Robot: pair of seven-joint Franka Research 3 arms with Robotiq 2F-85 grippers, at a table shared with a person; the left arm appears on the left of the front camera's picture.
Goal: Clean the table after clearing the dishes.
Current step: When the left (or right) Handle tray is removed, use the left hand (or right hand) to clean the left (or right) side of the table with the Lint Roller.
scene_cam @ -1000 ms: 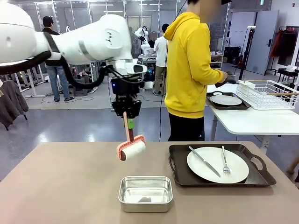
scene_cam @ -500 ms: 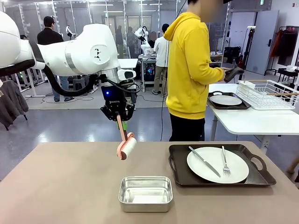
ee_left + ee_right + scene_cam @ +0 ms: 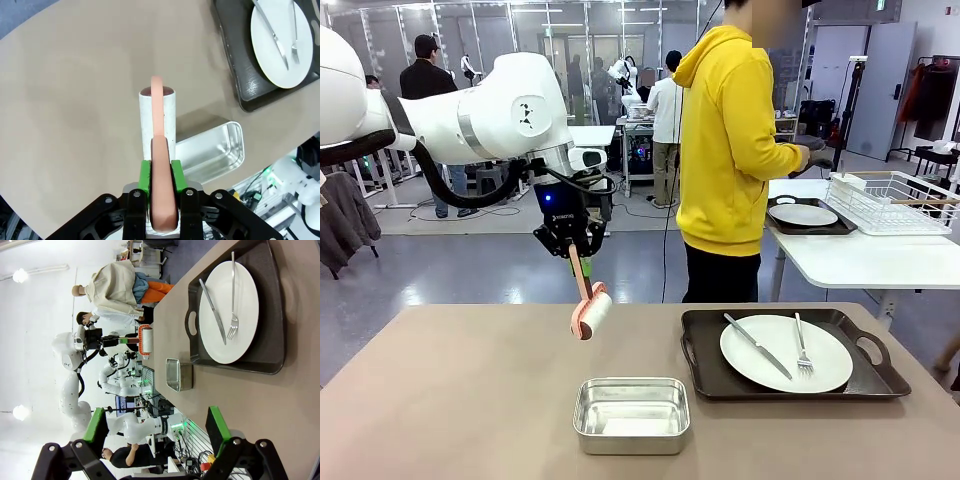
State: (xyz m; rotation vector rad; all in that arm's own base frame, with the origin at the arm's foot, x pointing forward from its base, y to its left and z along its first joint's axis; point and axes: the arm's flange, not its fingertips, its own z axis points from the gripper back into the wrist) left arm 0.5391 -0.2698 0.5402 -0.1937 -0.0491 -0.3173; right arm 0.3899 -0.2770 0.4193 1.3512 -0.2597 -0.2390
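Observation:
My left gripper [image 3: 576,250] is shut on the pink handle of a lint roller [image 3: 591,315], whose white roll hangs just above the brown table [image 3: 450,400], left of centre. In the left wrist view the handle sits between the green pads [image 3: 144,176] and the lint roller [image 3: 157,117] points down at the table [image 3: 70,100]. One white plate [image 3: 786,353] with knife and fork lies on a dark tray [image 3: 700,365] at the right. A second plate [image 3: 803,214] on its tray rests on the white side table. My right gripper [image 3: 157,432] is open, looking at the plate [image 3: 229,312].
A small steel pan [image 3: 632,413] stands near the table's front middle. A person in a yellow hoodie [image 3: 725,150] stands at the far side, turned toward the white side table [image 3: 860,262], which carries a wire rack [image 3: 895,203].
A second ago the roller hung nearer the middle; my left arm has carried it left and turned it end-on. The person's hands have shifted over the side table.

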